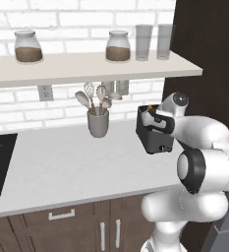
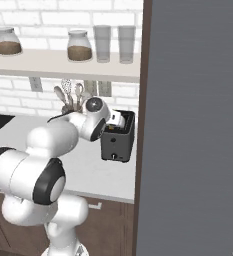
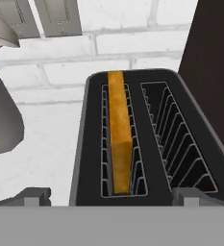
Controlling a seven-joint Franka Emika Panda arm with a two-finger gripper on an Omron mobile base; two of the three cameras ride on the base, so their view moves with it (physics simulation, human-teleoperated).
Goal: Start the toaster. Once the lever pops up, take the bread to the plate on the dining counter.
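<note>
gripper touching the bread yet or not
Apart. In the hand view the open gripper has its fingertips spread to either side of the bread, which stands in the toaster's left slot between them, untouched.

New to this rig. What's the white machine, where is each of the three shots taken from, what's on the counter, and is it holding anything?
It's a white robot arm on a driving base, in a rendered kitchen. Two pictures come from cameras on the base, behind the arm to its left and right. The third looks along the hand, down onto the toaster. On the grey countertop stand the toaster and a utensil cup; jars sit on the shelf above. A slice of bread stands in the toaster's left slot as the hand camera shows it; the other slot is empty. The gripper is open and holds nothing.
</note>
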